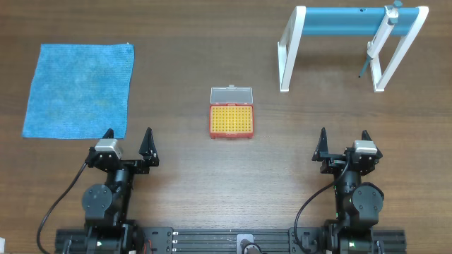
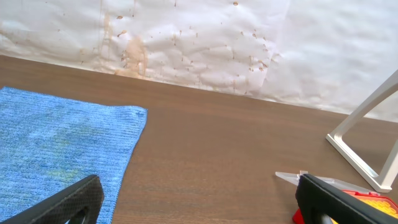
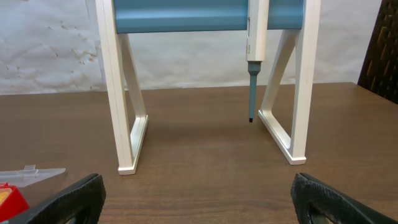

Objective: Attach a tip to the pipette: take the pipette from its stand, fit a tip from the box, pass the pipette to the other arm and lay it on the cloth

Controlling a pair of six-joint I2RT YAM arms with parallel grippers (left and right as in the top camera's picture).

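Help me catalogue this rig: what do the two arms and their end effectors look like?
The left arm and right arm are black, built from rounded joint housings. The left end effector and right end effector each have two black, pointed fingers and a pale grey block at the wrist. A thin black cable loops from each base, and both bases sit on a black rail.
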